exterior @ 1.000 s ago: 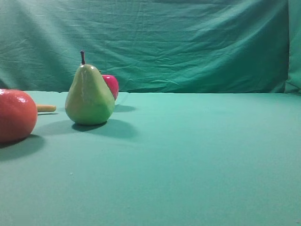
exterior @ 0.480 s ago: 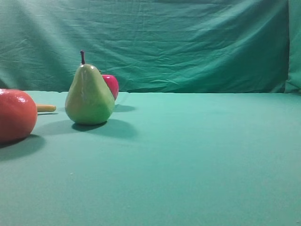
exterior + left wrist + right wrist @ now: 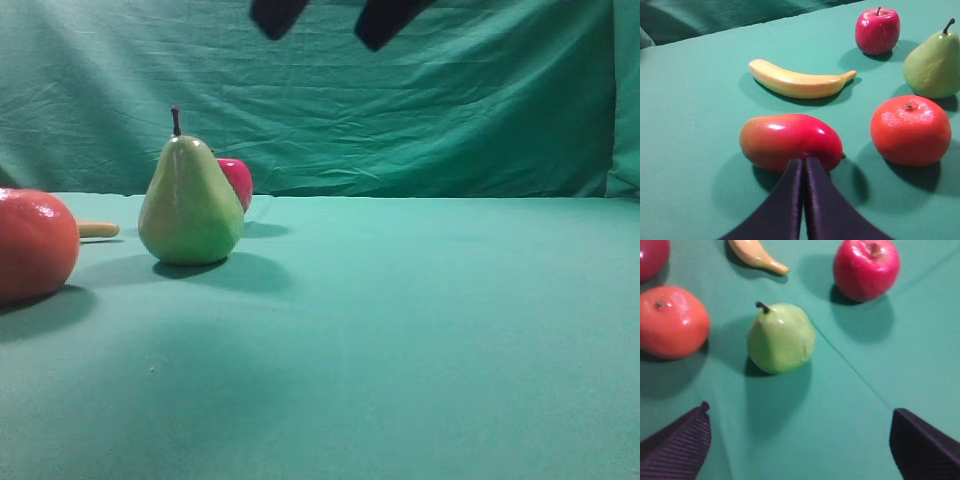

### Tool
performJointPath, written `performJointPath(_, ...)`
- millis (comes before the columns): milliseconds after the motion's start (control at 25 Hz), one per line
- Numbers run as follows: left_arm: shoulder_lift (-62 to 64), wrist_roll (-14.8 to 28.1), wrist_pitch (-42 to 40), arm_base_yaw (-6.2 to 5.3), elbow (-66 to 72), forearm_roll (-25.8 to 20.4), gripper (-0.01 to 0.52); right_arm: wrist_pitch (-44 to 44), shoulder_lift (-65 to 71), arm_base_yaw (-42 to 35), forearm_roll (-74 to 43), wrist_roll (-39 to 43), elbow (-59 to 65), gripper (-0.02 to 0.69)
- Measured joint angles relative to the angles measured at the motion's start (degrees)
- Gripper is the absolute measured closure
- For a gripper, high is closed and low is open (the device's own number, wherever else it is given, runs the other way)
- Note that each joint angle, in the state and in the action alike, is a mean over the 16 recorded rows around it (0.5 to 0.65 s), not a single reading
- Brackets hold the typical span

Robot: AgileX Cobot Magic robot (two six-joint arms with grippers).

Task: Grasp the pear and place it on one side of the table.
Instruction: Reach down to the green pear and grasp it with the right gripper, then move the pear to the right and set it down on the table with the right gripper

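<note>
Pear [image 3: 781,337] stands upright on the table [image 3: 420,330], between orange [image 3: 671,321] and apple [image 3: 866,269]. Right gripper [image 3: 800,440] hovers above, jaws wide. Best to descend centred, closing around its broad lower body without nudging neighbours.

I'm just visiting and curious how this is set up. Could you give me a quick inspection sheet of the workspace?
Surface: smooth teal-green cloth table, no spills seen.
Job's things: glossy yellow-green pear standing upright, untouched.
Clutter: red apple, round orange fruit, yellow banana, red-yellow mango.
Hands: right hand open, above the pear; left hand shut, empty, near the mango.
Cables: nothing seen.
Surroundings: wrinkled green cloth backdrop.
</note>
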Motion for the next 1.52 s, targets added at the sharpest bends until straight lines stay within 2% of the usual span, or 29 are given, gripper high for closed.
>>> performJointPath(160, 0.0, 0.0, 0.0, 0.0, 0.0, 0.0, 0.514, -1.03, 6.32, 0.52, 0.0, 0.0, -4.5, 0.042)
performJointPath(480, 0.0, 0.0, 0.0, 0.0, 0.0, 0.0, 0.514, -2.95, 13.71, 0.14, -0.06, -0.01, -9.17, 0.155)
performJointPath(680, 0.0, 0.0, 0.0, 0.0, 0.0, 0.0, 0.514, -1.06, 11.85, -2.51, -0.12, 0.16, -10.07, 0.228)
performJointPath(840, 0.0, 0.0, 0.0, 0.0, 0.0, 0.0, 0.514, 2.6, 7.02, -7.48, -0.21, 1.07, -9.27, 0.254)
performJointPath(1160, 0.0, 0.0, 0.0, 0.0, 0.0, 0.0, 0.514, 7.26, -4.24, -22.01, -1.05, 3.21, 0.71, 0.254)
performJointPath(1320, 0.0, 0.0, 0.0, 0.0, 0.0, 0.0, 0.514, 4.0, -7.31, -27.71, -2.0, 4.13, 8.9, 0.254)
performJointPath(1520, 0.0, 0.0, 0.0, 0.0, 0.0, 0.0, 0.514, -3.3, -8.73, -31.2, -3.16, 4.32, 18.07, 0.254)
